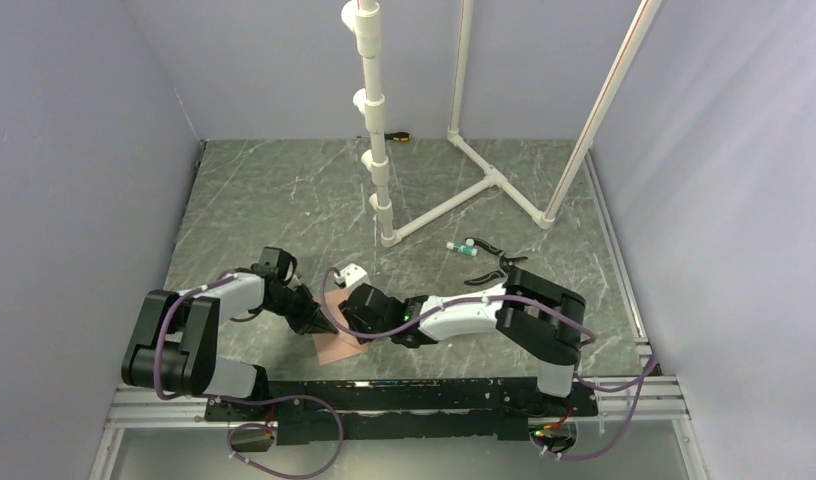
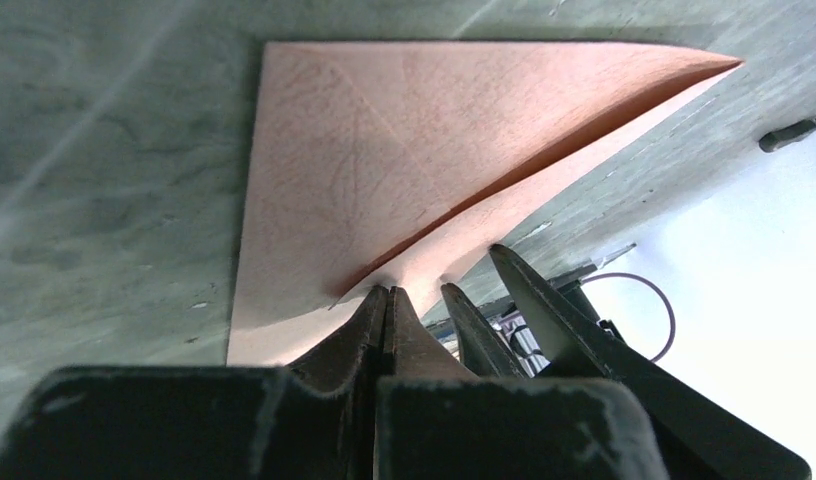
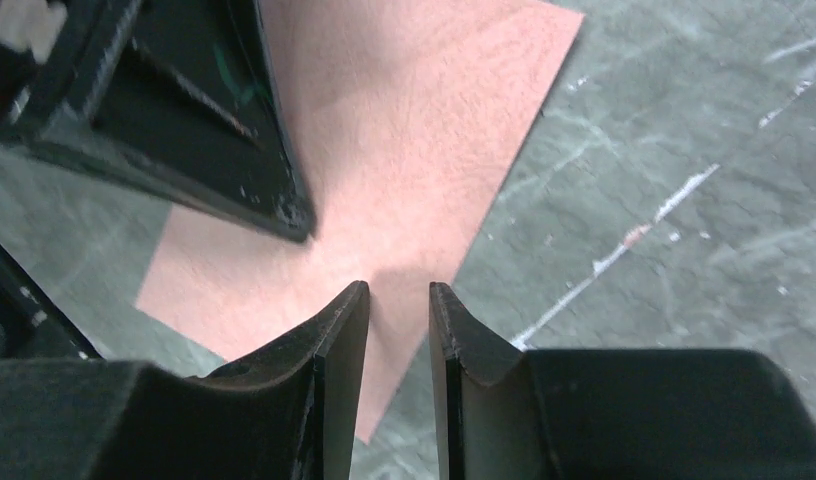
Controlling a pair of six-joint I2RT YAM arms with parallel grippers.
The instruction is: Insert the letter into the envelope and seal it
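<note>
The pinkish-brown envelope (image 1: 341, 346) lies on the dark marble table between both arms. In the left wrist view, the envelope (image 2: 364, 150) shows diagonal fold lines, and one layer curls up off the sheet below. My left gripper (image 2: 389, 292) is shut, its tips pinching the raised edge of that layer. My right gripper (image 3: 399, 290) hovers just over the envelope (image 3: 404, 150) with a narrow gap between its fingers and nothing in it. Its fingers (image 2: 519, 295) stand right beside the left ones. The letter does not show as a separate sheet.
A white pipe frame (image 1: 484, 185) and a jointed white pole (image 1: 379, 150) stand at the back. A small white tube (image 1: 464, 248) and black pliers (image 1: 499, 264) lie behind the right arm. An aluminium rail (image 1: 624, 385) runs along the near edge.
</note>
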